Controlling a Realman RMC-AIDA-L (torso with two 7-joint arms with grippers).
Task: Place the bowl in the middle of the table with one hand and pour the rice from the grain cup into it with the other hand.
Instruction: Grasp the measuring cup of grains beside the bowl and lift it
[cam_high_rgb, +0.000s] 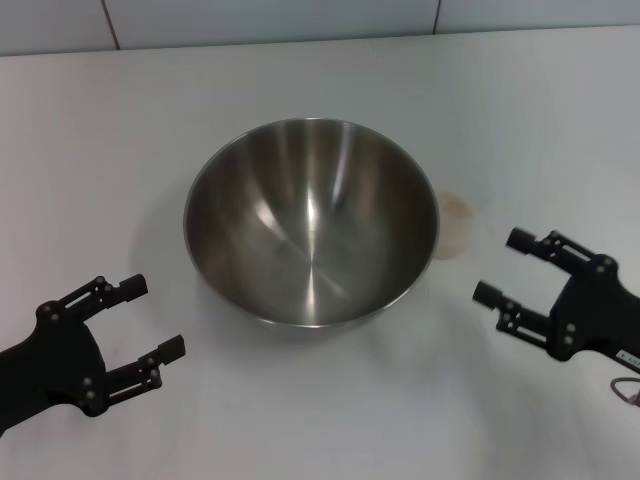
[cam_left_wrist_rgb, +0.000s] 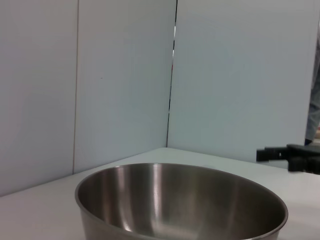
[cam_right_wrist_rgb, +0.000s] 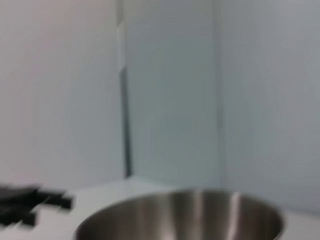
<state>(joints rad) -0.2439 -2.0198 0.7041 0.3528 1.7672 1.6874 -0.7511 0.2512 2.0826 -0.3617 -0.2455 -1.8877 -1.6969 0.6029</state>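
Note:
The steel bowl (cam_high_rgb: 310, 225) stands on the white table (cam_high_rgb: 120, 130) near its middle, with nothing inside it. It also shows in the left wrist view (cam_left_wrist_rgb: 180, 205) and the right wrist view (cam_right_wrist_rgb: 185, 217). The grain cup (cam_high_rgb: 455, 225) stands just right of the bowl, partly hidden by its rim. The cup looks pale beige, and single rice grains cannot be made out. My left gripper (cam_high_rgb: 158, 316) is open and empty, low at the bowl's front left. My right gripper (cam_high_rgb: 499, 265) is open and empty, right of the cup and a little nearer to me.
A pale panelled wall (cam_high_rgb: 300, 20) runs along the table's far edge. The left wrist view shows the right gripper (cam_left_wrist_rgb: 290, 156) beyond the bowl. The right wrist view shows the left gripper (cam_right_wrist_rgb: 35, 202) beside it.

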